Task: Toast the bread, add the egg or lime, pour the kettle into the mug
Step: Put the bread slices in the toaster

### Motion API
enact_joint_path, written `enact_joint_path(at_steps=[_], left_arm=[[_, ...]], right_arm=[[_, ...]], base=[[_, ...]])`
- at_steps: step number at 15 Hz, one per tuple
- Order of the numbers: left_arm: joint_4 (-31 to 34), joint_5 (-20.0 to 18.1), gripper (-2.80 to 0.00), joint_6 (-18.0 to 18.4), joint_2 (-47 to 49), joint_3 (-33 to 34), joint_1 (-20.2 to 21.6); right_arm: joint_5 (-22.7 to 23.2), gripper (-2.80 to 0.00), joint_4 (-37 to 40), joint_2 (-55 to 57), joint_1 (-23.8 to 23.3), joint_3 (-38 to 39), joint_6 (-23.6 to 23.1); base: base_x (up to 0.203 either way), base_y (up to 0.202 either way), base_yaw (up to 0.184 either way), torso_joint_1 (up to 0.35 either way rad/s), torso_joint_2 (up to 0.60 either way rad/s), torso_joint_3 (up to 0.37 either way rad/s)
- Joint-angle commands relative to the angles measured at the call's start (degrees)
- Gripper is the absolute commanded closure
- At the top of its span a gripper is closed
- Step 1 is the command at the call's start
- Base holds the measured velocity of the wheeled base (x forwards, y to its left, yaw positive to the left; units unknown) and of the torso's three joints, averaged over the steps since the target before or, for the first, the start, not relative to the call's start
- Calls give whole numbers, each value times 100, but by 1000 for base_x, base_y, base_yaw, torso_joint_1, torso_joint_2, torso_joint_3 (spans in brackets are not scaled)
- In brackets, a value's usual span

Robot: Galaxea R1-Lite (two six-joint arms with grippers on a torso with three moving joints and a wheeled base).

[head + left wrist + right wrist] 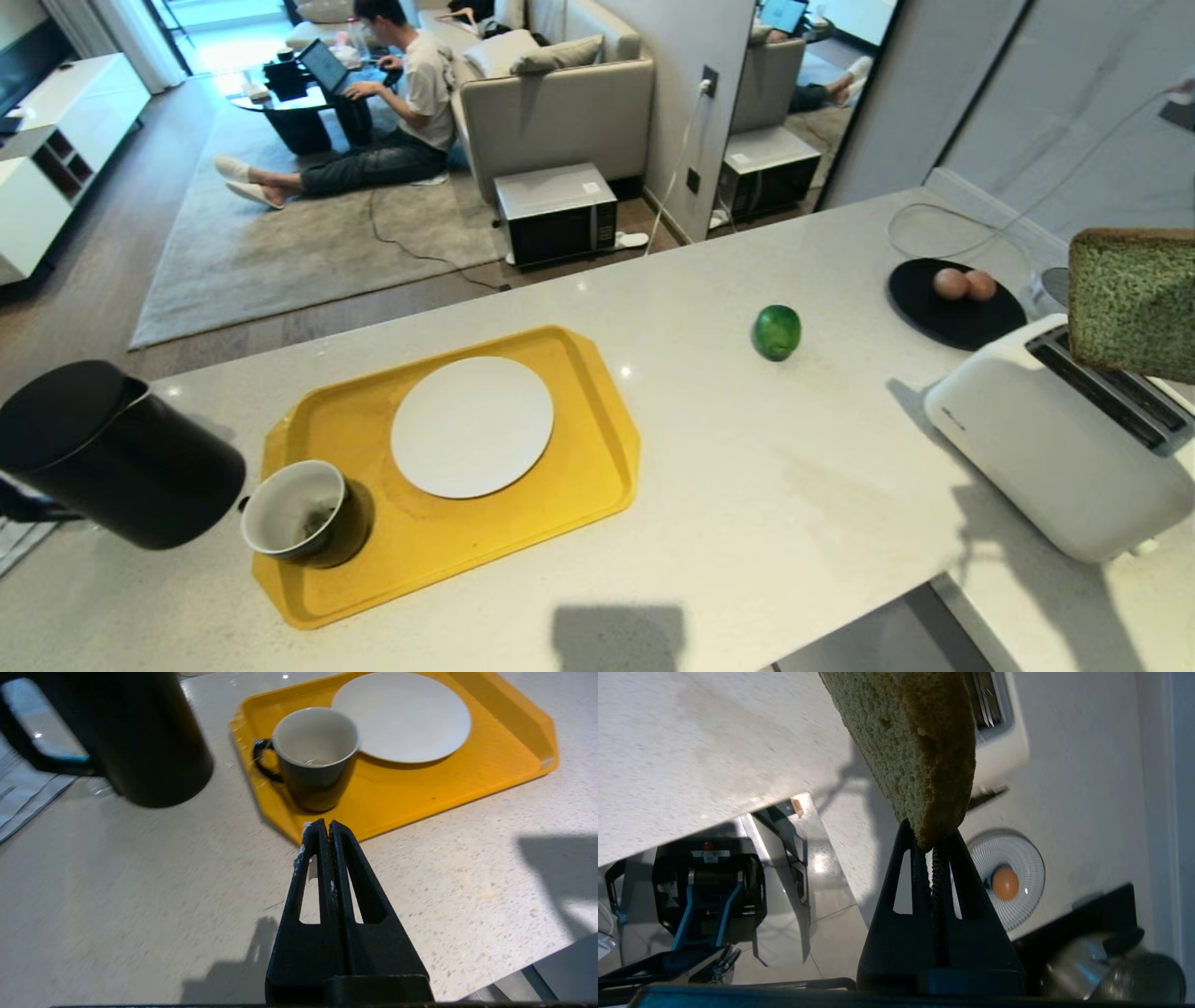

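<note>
Pinching the bread (915,751) by one crust edge, the right gripper (930,845) has its jaws clamped on the slice; in the head view the bread (1131,303) hangs in the air just above the slots of the white toaster (1046,448), not yet inside. The left gripper (327,828) hovers over the counter (794,504) near a corner of the yellow tray (597,467), its jaws pressed together and holding nothing. On the tray sit a white plate (471,427) and the mug (303,513) — dark outside, white inside, a tea bag in it; the kettle (112,457) stands just beside the tray at the counter's left end. The lime (777,331) lies alone on the counter between tray and toaster; two eggs (964,284) rest touching on a black plate (952,317) behind the toaster — a third egg (1005,883) sits on a ribbed white dish (1017,868) in the right wrist view.
</note>
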Motion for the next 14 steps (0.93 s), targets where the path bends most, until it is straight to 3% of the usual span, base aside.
enact_joint_path(at_steps=[1,8,14], left_arm=[[0,1,0,0,-4,9,4],[0,9,0,0,-4,9,4],[0,2,0,0,-4,9,4]], right_arm=[[-5,0,32,-40,3,20,-8],[4,0,-67,-14,3,3,-127],[-5,0,-1116,867,3,-104,-1214]], base=[[0,5,-167,2,3,0],[2,8,-154,2,5,2],[0,0,0,0,0,0]])
